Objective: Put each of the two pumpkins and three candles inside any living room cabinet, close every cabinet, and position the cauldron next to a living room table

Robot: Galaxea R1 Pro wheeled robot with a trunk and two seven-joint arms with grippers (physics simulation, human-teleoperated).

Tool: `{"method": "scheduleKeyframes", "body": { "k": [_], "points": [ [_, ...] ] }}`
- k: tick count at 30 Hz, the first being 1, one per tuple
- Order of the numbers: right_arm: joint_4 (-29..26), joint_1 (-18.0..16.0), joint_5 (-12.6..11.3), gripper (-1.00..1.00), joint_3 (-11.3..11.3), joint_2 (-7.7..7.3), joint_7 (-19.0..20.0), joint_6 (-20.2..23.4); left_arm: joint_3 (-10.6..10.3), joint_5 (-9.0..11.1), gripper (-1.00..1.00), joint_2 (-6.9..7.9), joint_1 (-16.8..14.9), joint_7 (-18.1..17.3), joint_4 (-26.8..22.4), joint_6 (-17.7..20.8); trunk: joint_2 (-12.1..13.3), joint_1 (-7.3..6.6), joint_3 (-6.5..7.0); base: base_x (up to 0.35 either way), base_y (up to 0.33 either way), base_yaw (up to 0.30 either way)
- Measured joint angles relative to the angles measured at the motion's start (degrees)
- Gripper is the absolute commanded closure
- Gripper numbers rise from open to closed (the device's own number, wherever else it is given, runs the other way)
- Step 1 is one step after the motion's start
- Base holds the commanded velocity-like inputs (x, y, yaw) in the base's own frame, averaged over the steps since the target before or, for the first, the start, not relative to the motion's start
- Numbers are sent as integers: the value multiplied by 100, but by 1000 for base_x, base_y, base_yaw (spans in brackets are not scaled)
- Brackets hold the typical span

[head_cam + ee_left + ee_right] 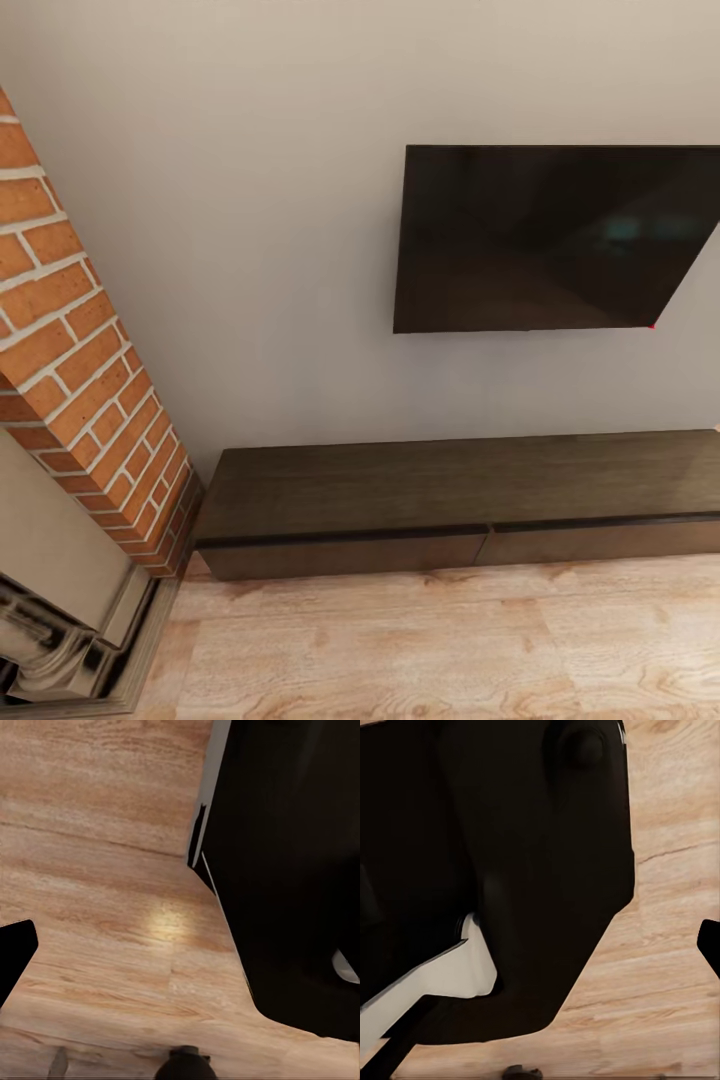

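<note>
The cabinet (450,490) is a long, low, dark brown unit against the wall in the head view. Both of its flat drawer fronts (340,555) are shut and its top is bare. The pumpkins, the candles and the cauldron are out of view. In the left wrist view my left gripper (180,967) hangs over the wood floor, with one black finger (16,956) at the picture's edge and nothing between the jaws. My right gripper (540,945) likewise shows one black finger (711,945) at the edge and holds nothing.
A dark television (555,240) hangs on the grey wall above the cabinet. A red brick fireplace column (80,350) with a grey mantel (50,600) stands left of it. Pale wood floor (450,650) lies in front. My own black body (292,870) is close beside both grippers.
</note>
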Motion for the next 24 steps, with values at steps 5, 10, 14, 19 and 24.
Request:
{"method": "scheduleKeyframes", "body": {
  "k": [5, 10, 14, 19, 24],
  "points": [
    [5, 42, 0, -100, 0, -3, 0, -1, -2, -3, -100, 4, 77, 0, -1, -4, 0, 0, 0, 0, 0, 0],
    [7, 51, -1, -100, 0, 1, 0, -3, -2, -4, -100, -1, 104, 8, -4, -11, 0, 0, 0, 0, 0, 0],
    [6, 50, -23, -100, -4, -2, -3, -60, 14, -16, -100, -4, 106, 10, -23, -25, 0, 0, 0, 0, 0, 0],
    [6, 54, -25, -100, -25, -15, -22, -462, 52, -4, -100, -8, 106, 9, -62, -119, 0, 0, 0, 0, 0, 0],
    [6, 54, -12, -100, -25, -16, -25, -548, 58, 15, -100, -8, 106, 9, -69, -369, 0, 0, 0, 0, 0, 0]
  ]
}}
